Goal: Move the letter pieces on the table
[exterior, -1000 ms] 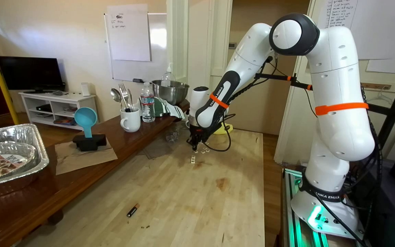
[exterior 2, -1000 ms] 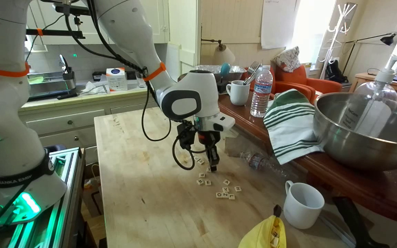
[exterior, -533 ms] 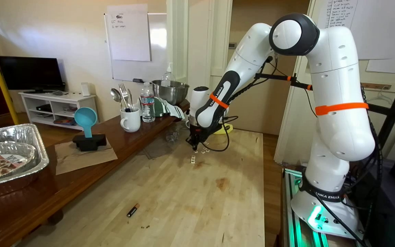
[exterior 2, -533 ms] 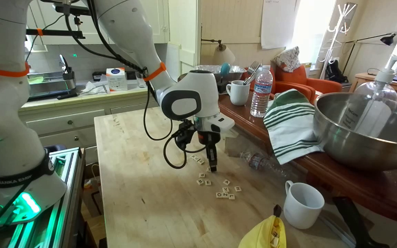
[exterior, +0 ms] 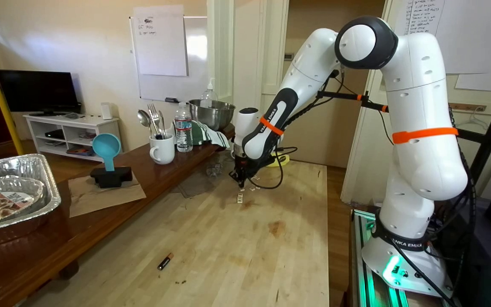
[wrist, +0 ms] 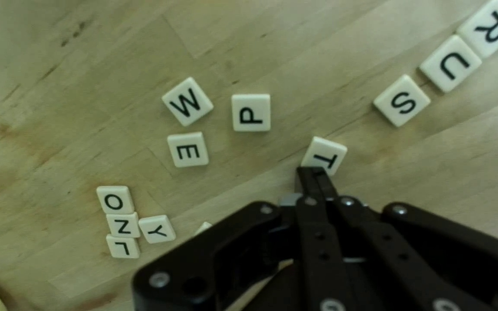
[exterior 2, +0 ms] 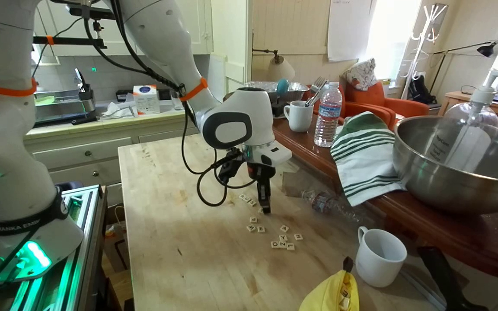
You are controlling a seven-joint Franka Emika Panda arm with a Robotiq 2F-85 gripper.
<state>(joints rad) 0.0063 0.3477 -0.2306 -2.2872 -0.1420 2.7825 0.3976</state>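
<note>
White square letter tiles with black letters lie flat on the pale wooden table [exterior 2: 197,259]. In the wrist view, the T tile [wrist: 326,154] is at my gripper's fingertips [wrist: 312,169], which cover its lower edge. The fingers are shut together with nothing visible between them. P [wrist: 251,113], W [wrist: 187,102] and E [wrist: 188,150] are grouped left of T. R [wrist: 491,28], U [wrist: 450,64] and S [wrist: 402,101] form a diagonal row at the upper right. O [wrist: 115,200], N [wrist: 122,225], L [wrist: 122,246] and Y [wrist: 157,229] are at the lower left. In both exterior views, the gripper [exterior 2: 266,211] points down at the tiles.
A yellow pouch [exterior 2: 331,293] holding tiles and a white mug [exterior 2: 381,258] stand near the tiles. A clear plastic bottle [exterior 2: 324,202] lies by the brown counter [exterior: 113,213]. A battery [exterior: 165,261] lies farther along the table. A black cable loop [exterior 2: 210,190] hangs beside the gripper.
The wrist has turned and the cable loop has swung with it. The gripper has shifted very slightly. The T tile seems to have moved a little with the fingertips; other tiles look unmoved.
</note>
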